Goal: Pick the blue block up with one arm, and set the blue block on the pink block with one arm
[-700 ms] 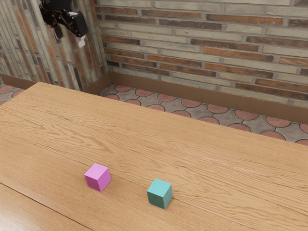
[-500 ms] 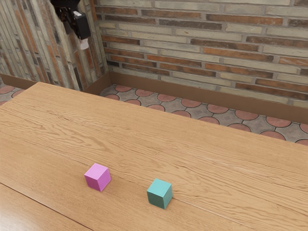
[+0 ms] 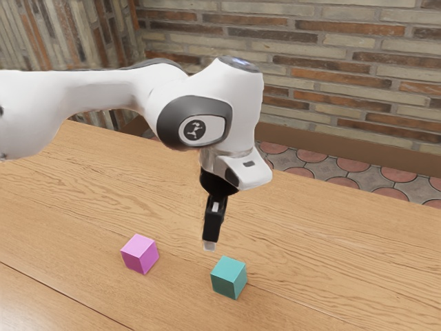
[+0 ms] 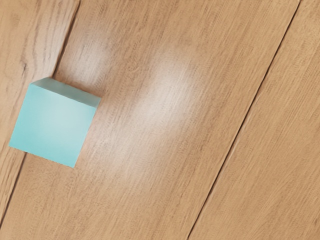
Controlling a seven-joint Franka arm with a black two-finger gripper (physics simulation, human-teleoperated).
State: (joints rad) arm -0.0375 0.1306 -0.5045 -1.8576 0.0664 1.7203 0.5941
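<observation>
While jaws hang, seemingly just beside blue block (image 3: 229, 276) | jaws' spread: cannot tell | pink block (image 3: 140, 253) apart

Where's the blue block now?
The blue block sits on the table, low in the exterior view, to that view's right of the pink block; the gripper hovers just above.

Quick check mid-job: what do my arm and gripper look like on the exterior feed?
The arm is glossy white with rounded, tubular links. Its big joint carries a round grey cap bearing a small white logo. Below a white hand housing, the gripper is slim and black with a pale tip.
</observation>
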